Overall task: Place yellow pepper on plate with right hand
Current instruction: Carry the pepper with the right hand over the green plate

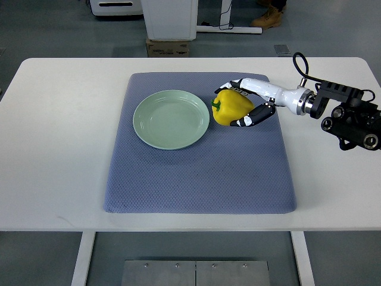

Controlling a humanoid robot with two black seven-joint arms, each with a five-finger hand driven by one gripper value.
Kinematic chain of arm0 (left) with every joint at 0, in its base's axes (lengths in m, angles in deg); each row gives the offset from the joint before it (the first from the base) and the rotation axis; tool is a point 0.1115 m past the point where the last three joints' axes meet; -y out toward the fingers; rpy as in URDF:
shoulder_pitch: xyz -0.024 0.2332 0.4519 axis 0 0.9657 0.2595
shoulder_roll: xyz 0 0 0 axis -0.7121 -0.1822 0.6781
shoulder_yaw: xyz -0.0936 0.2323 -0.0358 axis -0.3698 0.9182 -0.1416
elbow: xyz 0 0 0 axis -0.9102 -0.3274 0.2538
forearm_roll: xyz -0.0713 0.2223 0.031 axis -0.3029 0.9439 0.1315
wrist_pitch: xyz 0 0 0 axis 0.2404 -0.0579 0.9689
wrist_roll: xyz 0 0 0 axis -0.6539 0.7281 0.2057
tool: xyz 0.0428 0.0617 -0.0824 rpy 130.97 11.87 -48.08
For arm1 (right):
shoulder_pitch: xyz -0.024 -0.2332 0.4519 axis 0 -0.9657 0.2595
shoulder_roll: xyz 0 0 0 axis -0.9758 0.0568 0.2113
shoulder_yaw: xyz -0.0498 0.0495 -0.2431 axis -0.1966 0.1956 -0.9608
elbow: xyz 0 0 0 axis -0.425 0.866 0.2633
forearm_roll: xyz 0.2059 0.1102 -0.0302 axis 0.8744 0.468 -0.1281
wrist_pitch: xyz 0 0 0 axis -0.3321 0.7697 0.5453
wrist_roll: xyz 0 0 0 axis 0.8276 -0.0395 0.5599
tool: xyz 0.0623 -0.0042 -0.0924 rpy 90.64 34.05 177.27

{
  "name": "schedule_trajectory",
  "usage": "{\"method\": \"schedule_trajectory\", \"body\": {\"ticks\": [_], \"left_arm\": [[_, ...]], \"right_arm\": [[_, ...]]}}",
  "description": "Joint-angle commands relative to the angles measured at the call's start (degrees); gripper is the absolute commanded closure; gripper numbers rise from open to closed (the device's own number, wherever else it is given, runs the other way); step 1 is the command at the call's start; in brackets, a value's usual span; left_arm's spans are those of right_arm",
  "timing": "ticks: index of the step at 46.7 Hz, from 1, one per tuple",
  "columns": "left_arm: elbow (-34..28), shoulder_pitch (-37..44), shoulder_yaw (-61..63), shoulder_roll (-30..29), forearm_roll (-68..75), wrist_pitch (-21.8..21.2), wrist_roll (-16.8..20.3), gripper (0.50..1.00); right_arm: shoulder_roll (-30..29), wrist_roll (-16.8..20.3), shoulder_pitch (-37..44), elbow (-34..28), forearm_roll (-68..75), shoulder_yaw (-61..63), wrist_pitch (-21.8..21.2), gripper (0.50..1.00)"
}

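Yellow pepper [233, 107] — stem toward plate [171, 119] | right hand [250, 102] fingers [253, 117] wrapped round it

We found a mat [196, 173] lying on the middle of the desk [53, 149], with bare desk on every side of it. A plate [171, 119] sat on the far left part of the mat. Just right of the plate, above the mat and apart from the plate's rim, hung a bell pepper [231, 106], its stem toward the plate. The right robot hand [245, 105] reached in from the right edge over the desk and mat and closed around the pepper, fingers [236, 87] behind it and a thumb before it. Beyond the desk's far edge we saw a cardboard box [168, 47] on the floor, a cabinet [169, 18] behind it, and a person's boot [268, 18] to the right.
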Motion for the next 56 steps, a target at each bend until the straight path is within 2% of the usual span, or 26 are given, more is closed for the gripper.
{"method": "schedule_trajectory", "body": {"ticks": [1,26,36,56], "left_arm": [[-0.07,-0.03,0.0,0.0,-0.03,0.01,0.0,0.5],[-0.07,0.06,0.0,0.0,-0.03,0.01,0.0,0.5],[0.01,0.06,0.0,0.0,0.06,0.01,0.0,0.5],[-0.07,-0.03,0.0,0.0,0.06,0.01,0.0,0.5]], "right_arm": [[-1.81,1.88,1.02,0.04,-0.01,0.1,-0.1,1.0],[-18.61,9.79,4.28,7.25,0.08,-0.07,-0.19,1.0],[-18.61,11.46,4.1,8.74,0.07,-0.42,-0.19,1.0],[-18.61,11.11,3.84,7.34,-0.1,-0.69,-0.89,1.0]]}}
